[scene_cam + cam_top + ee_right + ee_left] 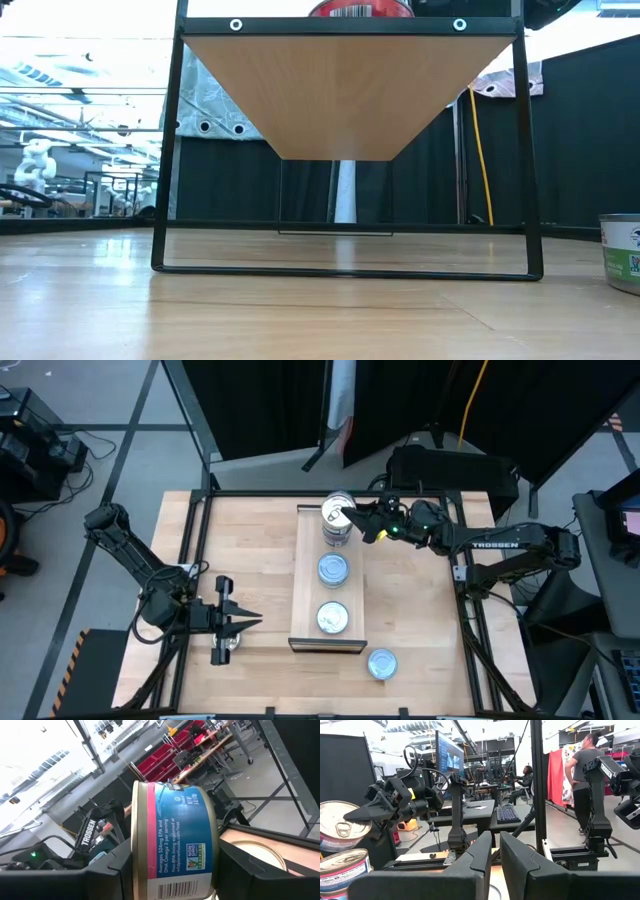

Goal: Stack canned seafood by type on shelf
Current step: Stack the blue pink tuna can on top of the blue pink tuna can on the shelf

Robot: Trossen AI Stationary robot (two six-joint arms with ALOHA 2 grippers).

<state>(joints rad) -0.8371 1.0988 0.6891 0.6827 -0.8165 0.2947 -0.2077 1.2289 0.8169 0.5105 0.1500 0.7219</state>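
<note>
High view: camera overhead, facing straight down, far enough to take in the whole table, both arms and the shelf.

Low view: camera at tabletop level, facing level across the boards, under the shelf's wooden underside, into the room behind.

Left wrist view: looks past its own gripper toward the right gripper and stacked tins, which the high view also shows.

Right wrist view: very close on a held tin.
</note>
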